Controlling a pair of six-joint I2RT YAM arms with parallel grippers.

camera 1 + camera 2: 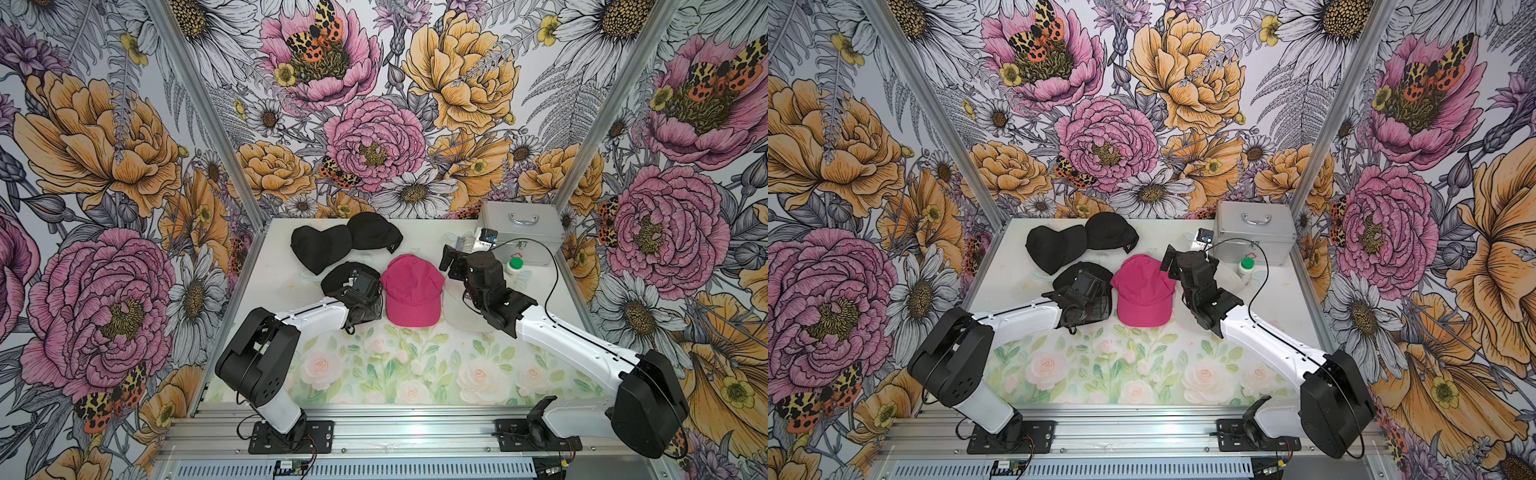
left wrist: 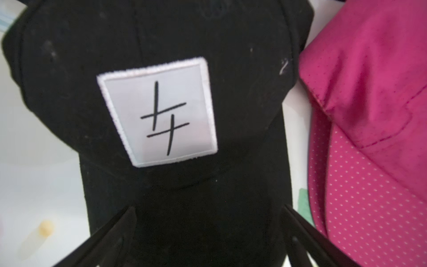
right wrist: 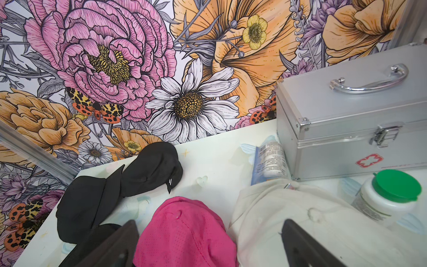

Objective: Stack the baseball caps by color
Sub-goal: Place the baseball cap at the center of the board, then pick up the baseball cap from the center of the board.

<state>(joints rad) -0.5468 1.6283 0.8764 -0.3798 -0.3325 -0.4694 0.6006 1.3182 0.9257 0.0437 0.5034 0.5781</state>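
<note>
Black fabric cap (image 1: 336, 275), white square patch (image 2: 157, 111) bearing crossed black strokes, is lying centre-frame under the left gripper (image 2: 208, 231), jaws wide apart. The right gripper (image 3: 212, 242), equally wide, is hovering over a hot pink perforated cap (image 3: 184, 231) and a cream cap (image 3: 300, 226). Silver metal case (image 3: 335, 115) is showing a red cross outline (image 3: 369, 160).

Site: an enclosed robot test booth.
Your station has an aluminium frame (image 1: 202, 99) lined with flower-print panels (image 1: 374, 124); the left arm (image 1: 311, 316) and right arm (image 1: 573, 345) are bolted to a slotted rail (image 1: 415, 434) at the near edge of the table (image 1: 415, 365).
</note>
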